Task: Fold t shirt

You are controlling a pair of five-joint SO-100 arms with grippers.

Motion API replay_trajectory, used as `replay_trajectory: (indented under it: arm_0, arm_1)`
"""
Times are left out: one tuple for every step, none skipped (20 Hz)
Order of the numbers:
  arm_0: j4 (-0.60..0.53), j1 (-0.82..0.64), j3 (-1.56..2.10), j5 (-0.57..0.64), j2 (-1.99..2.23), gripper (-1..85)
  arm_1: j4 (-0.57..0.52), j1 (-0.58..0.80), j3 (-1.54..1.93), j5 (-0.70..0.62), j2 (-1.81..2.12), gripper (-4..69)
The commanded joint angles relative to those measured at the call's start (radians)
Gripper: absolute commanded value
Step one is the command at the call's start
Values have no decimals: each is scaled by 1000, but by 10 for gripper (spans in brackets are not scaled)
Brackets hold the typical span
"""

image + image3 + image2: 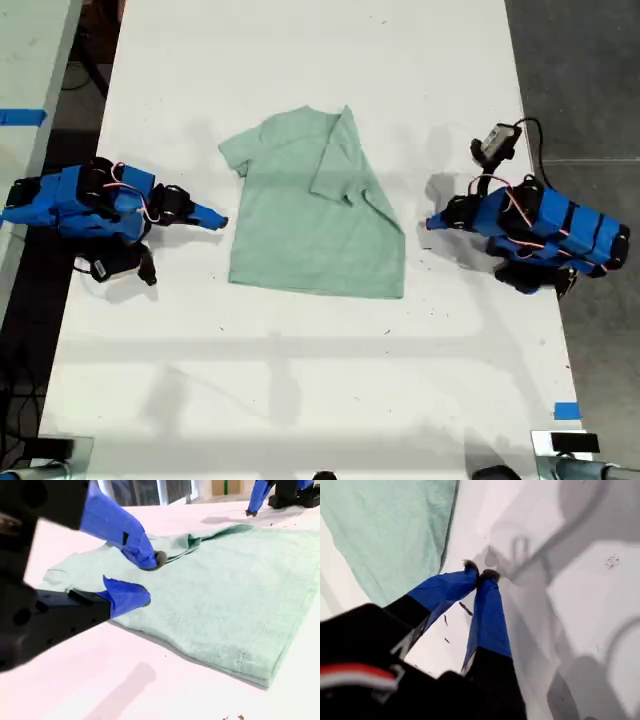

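One side folded in, both grippers parked at the t shirt's edges

Exterior view: the two blue arms rise closest to the overhead camera, the second gripper (218,219) at the view's left just beside the mint t shirt (300,240), the first gripper (432,222) at the view's right, near its other edge. The shirt lies flat mid-table (300,390), the view's right sleeve (345,165) already turned over the body, so the unfolded side likely comes next. First wrist view: the first gripper's blue jaws are pinched together on nothing, tips over bare table beside the cloth edge. Second wrist view: the second gripper's jaws are spread, empty, low at the shirt's edge, seemingly readied to pinch it.
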Motion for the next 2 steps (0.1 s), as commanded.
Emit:
replay_trajectory:
  arm_0:
    - [2, -15, 9, -3, 5, 77]
    - [2, -8, 9, -3, 5, 77]
  arm_1:
    - [11, 3, 18, 15, 12, 23]
    - [11, 3, 18, 18, 12, 23]
